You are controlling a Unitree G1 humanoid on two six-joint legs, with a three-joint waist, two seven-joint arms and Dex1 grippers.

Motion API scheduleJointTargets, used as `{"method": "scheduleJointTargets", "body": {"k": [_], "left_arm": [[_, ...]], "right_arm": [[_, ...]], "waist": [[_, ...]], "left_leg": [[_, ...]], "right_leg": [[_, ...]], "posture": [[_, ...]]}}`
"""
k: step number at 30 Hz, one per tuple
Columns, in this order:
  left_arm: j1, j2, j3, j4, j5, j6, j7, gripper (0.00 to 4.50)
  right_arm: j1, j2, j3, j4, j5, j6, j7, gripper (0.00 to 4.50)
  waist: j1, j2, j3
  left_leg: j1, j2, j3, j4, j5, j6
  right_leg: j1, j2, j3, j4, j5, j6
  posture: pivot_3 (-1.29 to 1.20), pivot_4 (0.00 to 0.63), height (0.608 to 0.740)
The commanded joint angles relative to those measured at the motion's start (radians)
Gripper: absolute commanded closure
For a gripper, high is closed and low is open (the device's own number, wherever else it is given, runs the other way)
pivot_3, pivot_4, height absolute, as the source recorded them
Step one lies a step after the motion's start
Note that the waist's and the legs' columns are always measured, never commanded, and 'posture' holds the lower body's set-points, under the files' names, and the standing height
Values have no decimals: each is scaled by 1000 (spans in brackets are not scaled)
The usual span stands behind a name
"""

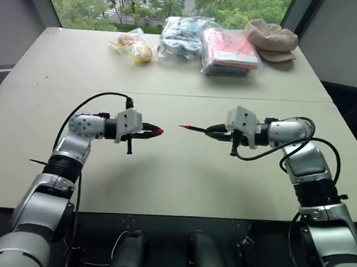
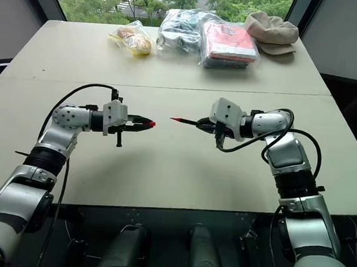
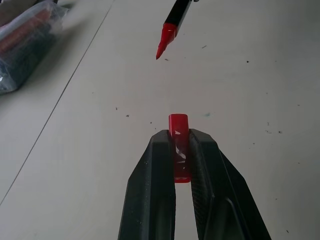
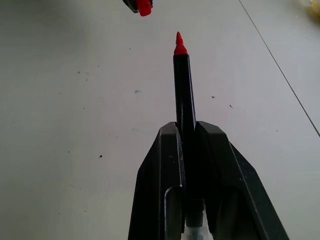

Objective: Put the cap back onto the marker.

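I had both arms raised over the table point(image 1: 180, 190), pointing toward each other. The left end effector point(image 1: 150, 132) was clamped on the cap point(image 1: 158, 132); in the left wrist view the small red cap point(image 3: 179, 145) sat pinched between the two black fingers point(image 3: 152, 190), its end poking out past the tips. The right end effector point(image 1: 213, 130) was clamped on the marker point(image 1: 194, 129), gripping the dark barrel so that the red tip point(image 1: 182, 126) stuck out toward the cap. In the right wrist view the marker point(image 4: 184, 90) ran straight out from between the fingers point(image 4: 160, 190), tip foremost.

Cap and tip were near each other but apart, with a clear gap between them, both held in the air above the table. The tip pointed roughly at the cap, not quite in line with it in the wrist views.

At the far edge of the table I noted a yellow bag point(image 1: 135, 46), two clear plastic bags point(image 1: 187, 37) with contents, one showing red point(image 1: 231, 50), and a tan cap-like hat point(image 1: 271, 38).
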Motion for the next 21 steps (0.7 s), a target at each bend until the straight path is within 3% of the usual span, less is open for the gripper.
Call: {"method": "scheduleJointTargets", "body": {"k": [1, 21], "left_arm": [[-21, -2, 9, -19, -6, -21, 0, 4500], [-38, -42, 12, -26, -17, -2, -3, 4500]], "right_arm": [[-18, -5, 1, -51, 28, 17, 7, 4440], [-29, 1, 37, -78, 42, 46, 6, 4440]], "waist": [[-1, 0, 0], [-2, 0, 0]], "left_leg": [[0, 0, 0, 0, 0, 0], [0, 0, 0, 0, 0, 0]], "right_leg": [[0, 0, 0, 0, 0, 0], [0, 0, 0, 0, 0, 0]], "posture": [[0, 150, 740], [0, 150, 740]]}}
